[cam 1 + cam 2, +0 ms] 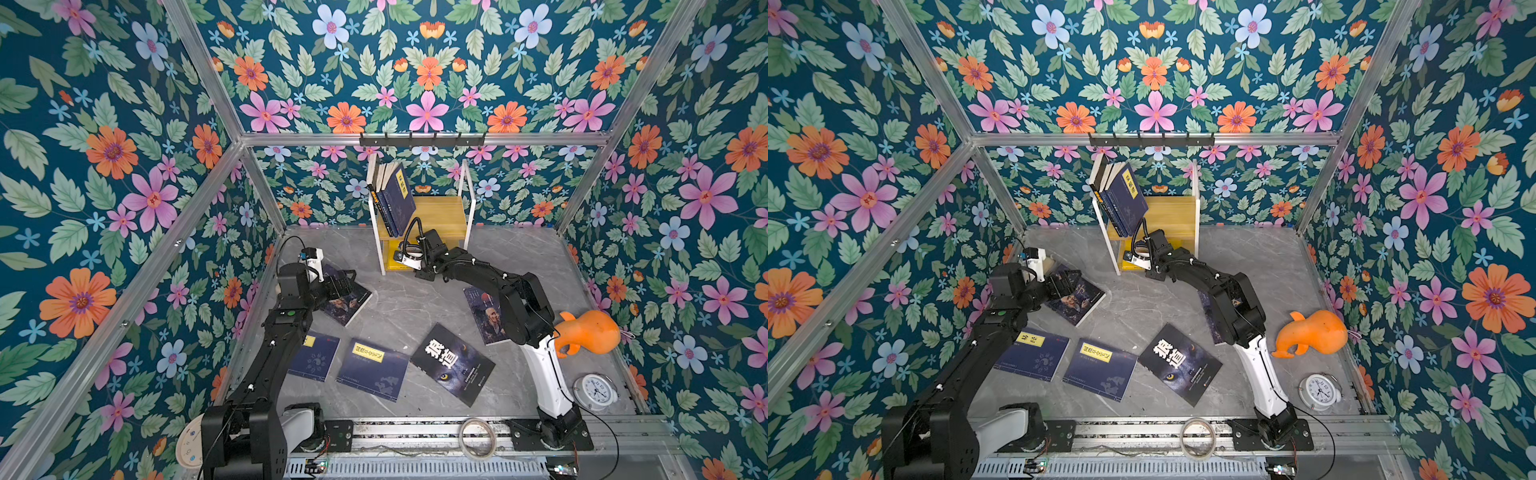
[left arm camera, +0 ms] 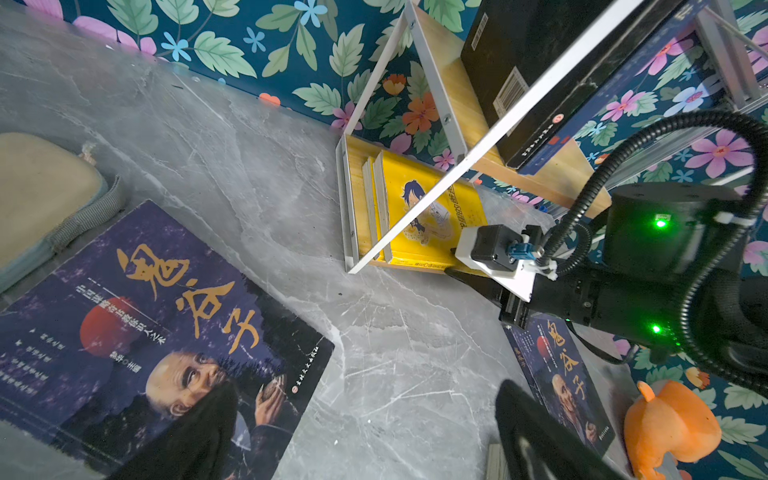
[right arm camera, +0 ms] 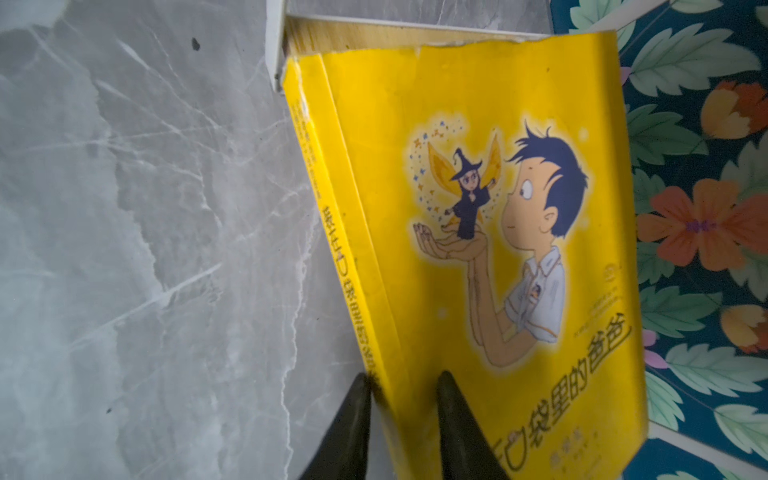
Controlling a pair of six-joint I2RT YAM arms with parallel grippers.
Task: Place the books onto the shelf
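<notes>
While boxed in by floral walls (image 1: 124,166) on grey marble tabletop (image 1: 407,307): pinching yellow book (image 3: 457,124) on shelf (image 1: 444,216) bottom board with right gripper (image 3: 403,386); holding left gripper (image 2: 365,384) wide over purple book (image 2: 145,332) left of shelf.

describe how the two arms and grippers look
Both arms are mostly black jointed links. The left arm has a white base section and a green dot; the right arm a white lower link and ribbed black cable. The right gripper's fingers are black and tapered.

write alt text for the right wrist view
A yellow book, cover showing a cartoon boy holding a tiny witch, sits at the shelf, its near edge pinched between two black jaws. Grey table beside it, floral wall behind.
</notes>
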